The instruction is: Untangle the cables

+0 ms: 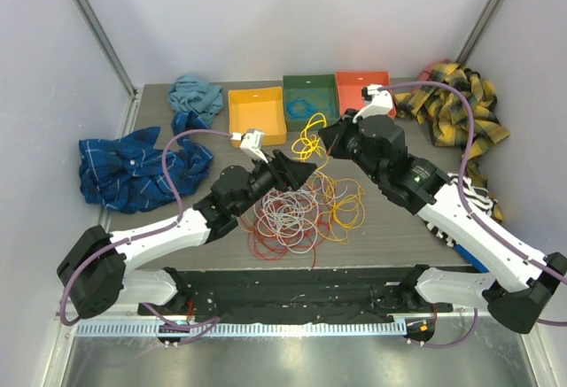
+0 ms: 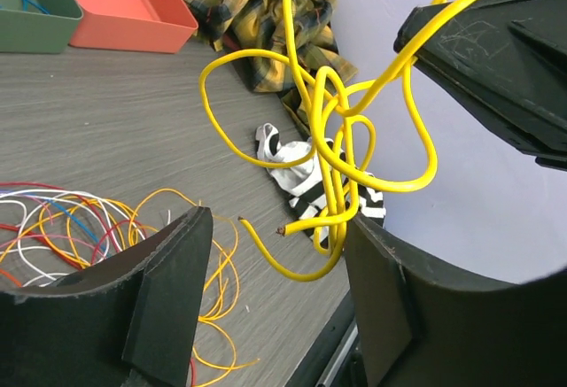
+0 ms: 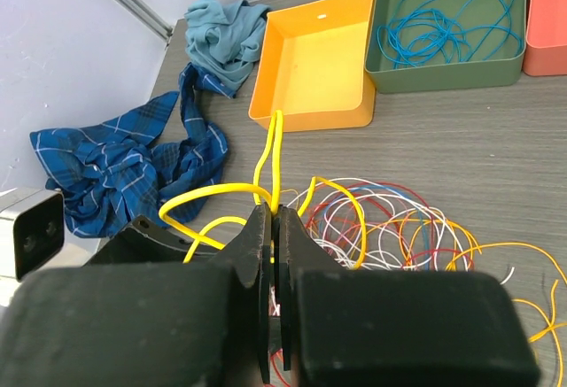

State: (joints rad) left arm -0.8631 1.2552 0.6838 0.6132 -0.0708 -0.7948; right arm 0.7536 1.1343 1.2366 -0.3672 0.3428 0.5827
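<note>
A heap of thin cables (image 1: 297, 214) in red, white, orange and yellow lies on the table between the arms. My right gripper (image 3: 275, 216) is shut on a thick yellow cable (image 3: 276, 143) and holds it above the heap. The cable hangs down in a knotted loop (image 2: 341, 161) from the right gripper (image 1: 330, 137). My left gripper (image 2: 276, 223) is open around the bottom of that loop, which lies close against the right-hand finger (image 2: 399, 290). The cable's cut end (image 2: 283, 229) points into the gap. From above, the left gripper (image 1: 301, 173) sits just below the yellow cable (image 1: 309, 135).
At the back stand a yellow tray (image 1: 257, 126), a green tray (image 1: 310, 83) holding a blue cable, and a red tray (image 1: 363, 80). A blue plaid cloth (image 1: 133, 170) and a teal cloth (image 1: 195, 95) lie left. A yellow plaid cloth (image 1: 456, 104) and a striped cloth (image 2: 301, 174) lie right.
</note>
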